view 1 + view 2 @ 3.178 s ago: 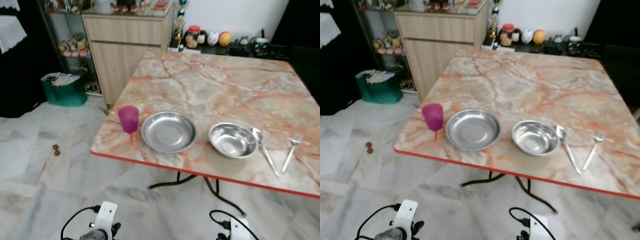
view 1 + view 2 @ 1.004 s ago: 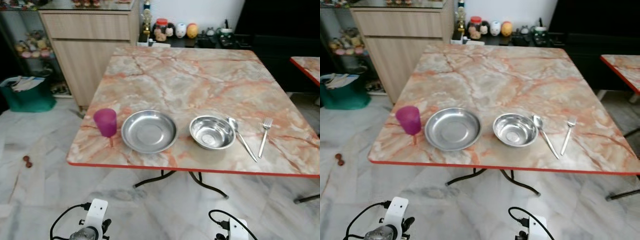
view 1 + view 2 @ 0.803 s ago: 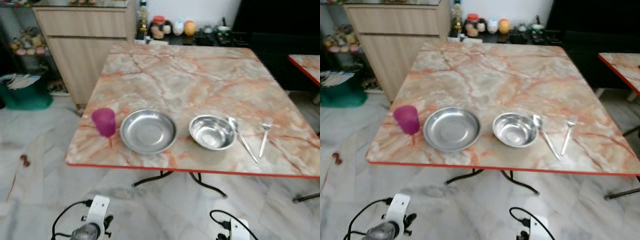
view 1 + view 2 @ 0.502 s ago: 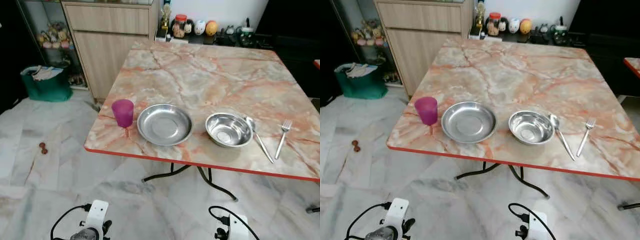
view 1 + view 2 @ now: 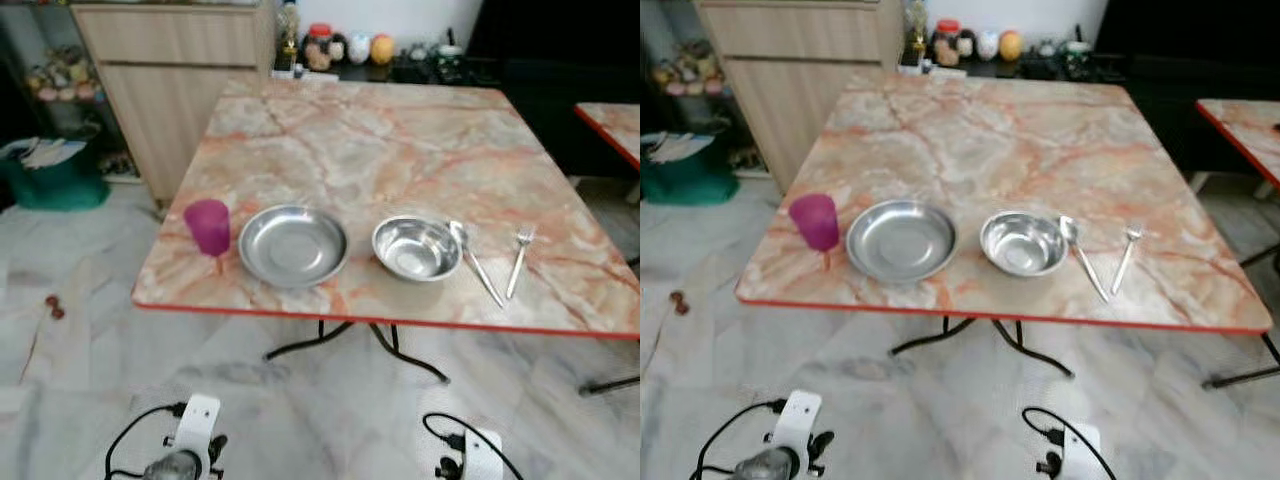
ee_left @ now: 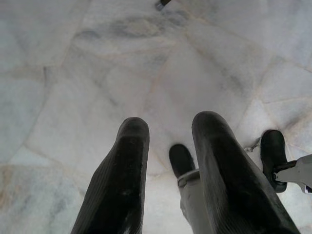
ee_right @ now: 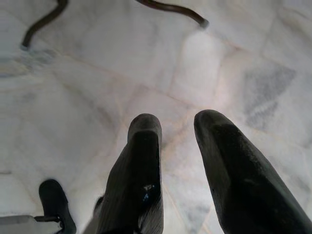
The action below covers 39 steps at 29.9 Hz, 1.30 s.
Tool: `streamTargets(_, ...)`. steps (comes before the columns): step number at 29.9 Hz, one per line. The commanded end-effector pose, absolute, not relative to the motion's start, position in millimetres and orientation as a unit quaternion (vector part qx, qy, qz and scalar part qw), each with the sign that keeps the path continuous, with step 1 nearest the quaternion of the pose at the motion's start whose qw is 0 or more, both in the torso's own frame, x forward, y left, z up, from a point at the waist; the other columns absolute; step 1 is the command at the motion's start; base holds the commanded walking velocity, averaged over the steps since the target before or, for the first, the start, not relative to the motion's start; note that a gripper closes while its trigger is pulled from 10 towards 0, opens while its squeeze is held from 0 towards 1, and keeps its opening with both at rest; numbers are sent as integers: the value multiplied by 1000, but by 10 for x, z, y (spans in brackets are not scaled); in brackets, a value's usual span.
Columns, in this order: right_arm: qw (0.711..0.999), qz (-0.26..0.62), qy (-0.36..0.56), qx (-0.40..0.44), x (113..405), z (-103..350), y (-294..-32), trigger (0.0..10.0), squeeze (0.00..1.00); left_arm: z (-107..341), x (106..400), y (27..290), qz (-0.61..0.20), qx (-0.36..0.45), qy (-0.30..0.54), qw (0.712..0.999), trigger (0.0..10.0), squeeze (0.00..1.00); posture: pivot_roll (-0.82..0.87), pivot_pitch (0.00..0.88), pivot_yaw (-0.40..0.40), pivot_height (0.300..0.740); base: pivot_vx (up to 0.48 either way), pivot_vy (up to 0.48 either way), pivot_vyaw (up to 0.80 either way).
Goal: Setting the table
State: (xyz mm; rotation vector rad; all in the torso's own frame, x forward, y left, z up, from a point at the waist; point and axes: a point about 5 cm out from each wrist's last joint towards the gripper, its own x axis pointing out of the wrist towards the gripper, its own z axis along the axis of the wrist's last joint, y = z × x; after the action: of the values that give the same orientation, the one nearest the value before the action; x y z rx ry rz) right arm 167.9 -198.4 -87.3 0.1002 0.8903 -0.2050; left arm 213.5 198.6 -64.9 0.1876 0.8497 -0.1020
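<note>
Tableware lines the tabletop's (image 5: 400,150) near edge ahead — cup (image 5: 208,226), plate (image 5: 293,245), bowl (image 5: 417,248), spoon (image 5: 474,262), fork (image 5: 518,261) — well beyond both empty hands, left hand (image 6: 168,161) and right hand (image 7: 178,156), fingers apart, hanging over floor.

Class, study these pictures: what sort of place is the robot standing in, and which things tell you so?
Probably a home dining area: a marble-patterned table laid with a steel plate, bowl, spoon and fork, and a wooden cabinet beside it.
</note>
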Motion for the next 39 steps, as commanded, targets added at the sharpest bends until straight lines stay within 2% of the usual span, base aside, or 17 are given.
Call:
streamTargets(1,895,-103,432,50,1645,-885,-1992,10000,0,-670,2097,2010,-48,94,420,902,10000,0,56,0,-41,740,0,0,0)
streamTargets(9,896,-97,432,46,1640,-887,-1985,10000,0,-586,2216,2009,-49,105,384,916,10000,0,57,0,-37,740,0,0,0)
streamTargets(14,893,-102,436,43,1576,-908,-2006,10000,0,-462,2327,2122,-31,97,335,937,10000,0,51,0,-31,740,0,0,0)
streamTargets(21,892,-100,439,43,1531,-922,-2021,10000,0,-322,2321,2276,-33,100,253,962,10000,0,56,0,-31,740,0,0,0)
streamTargets(23,892,-101,439,44,1523,-923,-2030,10000,0,-139,2374,2332,-28,94,184,978,10000,0,63,0,-33,740,0,0,0)
streamTargets(25,892,-102,438,45,1523,-922,-2032,10000,0,-29,2406,2344,-25,92,152,984,10000,0,63,0,-34,740,0,0,0)
streamTargets(27,892,-100,438,45,1523,-922,-2033,10000,0,249,2415,2258,-33,96,92,991,10000,0,72,0,-36,740,0,0,0)
streamTargets(34,893,-100,437,44,1541,-914,-2045,10000,0,557,2346,2182,-16,81,33,996,10000,0,71,0,-43,740,0,0,0)
streamTargets(39,891,-98,442,39,1543,-914,-2063,10000,0,1051,2567,2069,-3,55,-41,998,10000,0,93,0,-58,740,0,0,0)
